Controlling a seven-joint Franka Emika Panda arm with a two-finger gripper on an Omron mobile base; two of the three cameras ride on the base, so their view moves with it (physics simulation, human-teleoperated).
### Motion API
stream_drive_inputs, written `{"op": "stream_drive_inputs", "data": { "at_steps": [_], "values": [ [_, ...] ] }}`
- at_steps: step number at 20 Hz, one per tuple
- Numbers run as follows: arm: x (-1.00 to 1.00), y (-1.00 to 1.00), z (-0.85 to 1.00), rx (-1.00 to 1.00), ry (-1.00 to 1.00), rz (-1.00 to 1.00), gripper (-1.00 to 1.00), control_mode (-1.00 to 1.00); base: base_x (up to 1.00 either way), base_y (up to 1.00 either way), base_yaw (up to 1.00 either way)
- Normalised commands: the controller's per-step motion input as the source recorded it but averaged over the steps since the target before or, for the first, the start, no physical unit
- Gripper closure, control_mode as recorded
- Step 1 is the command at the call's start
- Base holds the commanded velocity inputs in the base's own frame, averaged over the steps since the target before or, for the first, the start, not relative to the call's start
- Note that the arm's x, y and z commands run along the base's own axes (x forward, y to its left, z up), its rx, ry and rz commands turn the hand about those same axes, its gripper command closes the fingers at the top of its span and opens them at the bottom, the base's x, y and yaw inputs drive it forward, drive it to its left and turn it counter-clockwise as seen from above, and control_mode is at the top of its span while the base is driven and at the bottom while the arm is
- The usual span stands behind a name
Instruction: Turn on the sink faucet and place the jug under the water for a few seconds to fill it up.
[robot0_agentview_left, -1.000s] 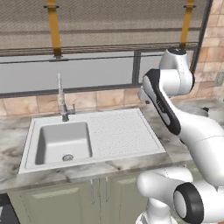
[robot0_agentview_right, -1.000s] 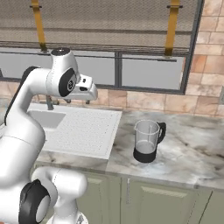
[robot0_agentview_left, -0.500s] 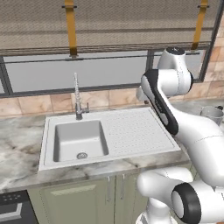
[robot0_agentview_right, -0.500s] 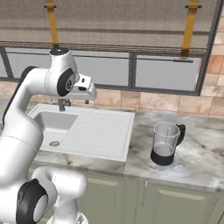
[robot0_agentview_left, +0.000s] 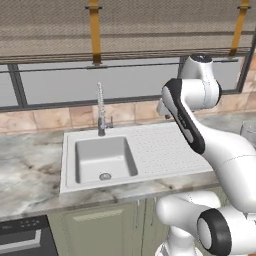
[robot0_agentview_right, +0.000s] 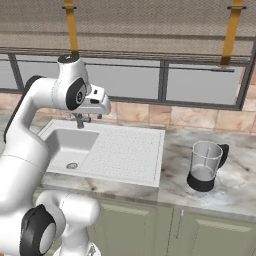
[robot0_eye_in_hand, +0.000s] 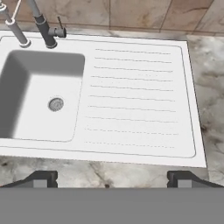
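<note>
While your two-finger claw (robot0_eye_in_hand: 112, 177) hangs wide open and empty above the counter's front edge, the light grey rectangular sink (robot0_eye_in_hand: 144, 94) lies just ahead of it. Ahead and to one side rises the slim silver-grey spring-necked faucet (robot0_agentview_left: 101, 111), dry, its lever untouched. Well off to the arm's right stands the clear cylindrical jug with black base and handle (robot0_agentview_right: 205, 165). Judge it rigid, smooth, probably slippery; grasp the handle.

The white arm bends high, its claw (robot0_eye_in_hand: 112, 178) spread wide, holding nothing.
</note>
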Motion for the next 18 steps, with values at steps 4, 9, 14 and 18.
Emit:
{"op": "stream_drive_inputs", "data": {
  "at_steps": [4,9,14,18],
  "values": [
    [0.0,0.0,0.0,0.0,0.0,0.0,-1.0,1.0,0.17,0.38,0.0],
    [0.0,0.0,0.0,0.0,0.0,0.0,-1.0,1.0,0.17,0.36,0.0],
    [0.0,0.0,0.0,0.0,0.0,0.0,-1.0,1.0,0.15,0.31,0.0],
    [0.07,0.0,-0.08,0.0,-0.04,0.0,-1.0,-1.0,0.14,0.04,0.0]
  ]
}}
